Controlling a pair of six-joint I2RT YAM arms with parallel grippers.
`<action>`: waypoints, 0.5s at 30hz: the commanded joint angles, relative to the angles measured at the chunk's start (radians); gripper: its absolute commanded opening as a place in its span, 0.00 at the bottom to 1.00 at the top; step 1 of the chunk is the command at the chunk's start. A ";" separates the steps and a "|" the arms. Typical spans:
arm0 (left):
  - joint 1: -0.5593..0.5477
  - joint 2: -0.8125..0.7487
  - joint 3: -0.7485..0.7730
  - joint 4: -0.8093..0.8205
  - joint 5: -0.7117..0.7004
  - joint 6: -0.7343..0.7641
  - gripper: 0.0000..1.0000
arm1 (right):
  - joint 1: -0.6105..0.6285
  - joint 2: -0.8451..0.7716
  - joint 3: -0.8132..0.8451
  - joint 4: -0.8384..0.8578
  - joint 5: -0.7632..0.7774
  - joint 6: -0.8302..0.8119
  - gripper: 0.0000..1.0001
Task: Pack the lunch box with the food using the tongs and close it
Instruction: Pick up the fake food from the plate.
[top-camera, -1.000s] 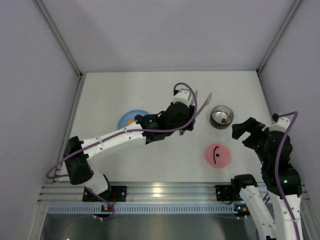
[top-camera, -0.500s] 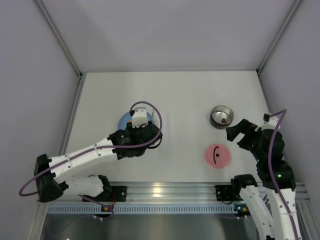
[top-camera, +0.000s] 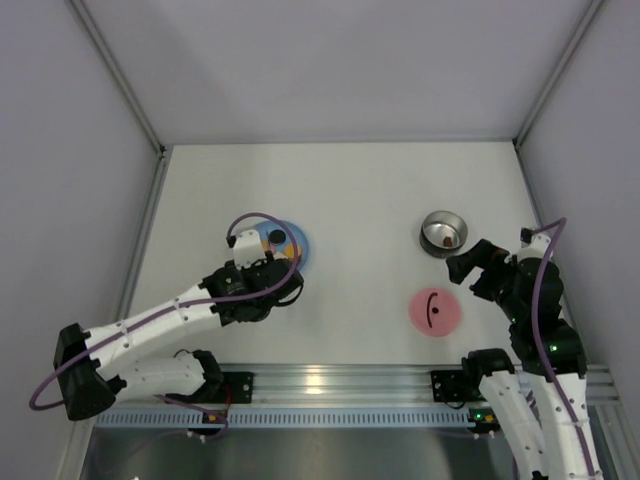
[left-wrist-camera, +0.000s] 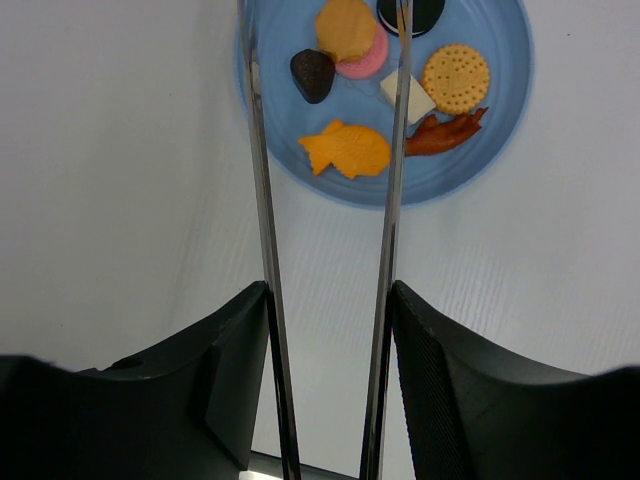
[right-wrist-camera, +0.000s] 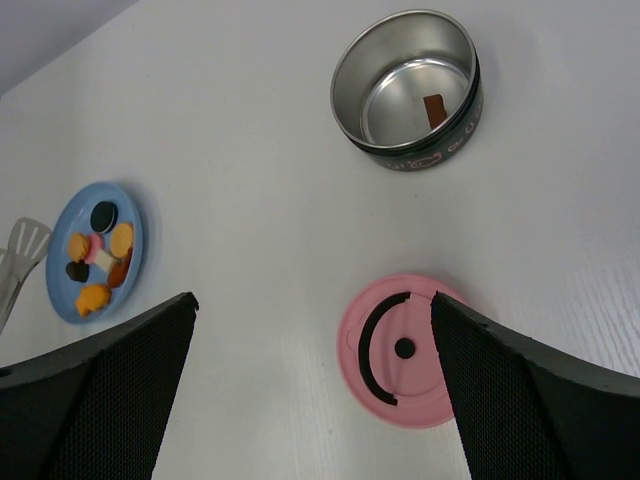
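Observation:
The steel lunch box (top-camera: 443, 234) (right-wrist-camera: 408, 90) stands open at the right with one brown piece (right-wrist-camera: 434, 107) inside. Its pink lid (top-camera: 435, 311) (right-wrist-camera: 405, 350) lies flat nearer the arms. My left gripper (top-camera: 262, 275) (left-wrist-camera: 328, 300) is shut on the tongs (left-wrist-camera: 262, 200), whose two silver arms reach out over the blue plate (left-wrist-camera: 500, 100). On the plate lies the food: an orange fish shape (left-wrist-camera: 347, 150), a dark piece (left-wrist-camera: 312, 75), a round cracker (left-wrist-camera: 455, 78) and others. My right gripper (top-camera: 470, 262) (right-wrist-camera: 315, 320) hangs open beside the lid, holding nothing.
Grey walls enclose the white table on three sides. The blue plate (top-camera: 303, 250) is partly hidden under my left wrist in the top view. The aluminium rail with both arm bases (top-camera: 320, 385) runs along the near edge.
My left arm has swung from beside the lunch box back left to the plate, carrying the tongs. The right gripper has crept slightly left, still open.

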 joint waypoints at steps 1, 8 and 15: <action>0.023 -0.012 -0.030 0.018 -0.003 -0.025 0.55 | -0.015 0.010 -0.008 0.081 -0.026 0.013 0.99; 0.063 0.005 -0.059 0.090 0.060 0.044 0.53 | -0.015 0.007 -0.012 0.083 -0.023 0.011 0.99; 0.064 0.012 -0.062 0.132 0.071 0.073 0.53 | -0.015 0.002 -0.012 0.084 -0.021 0.011 0.99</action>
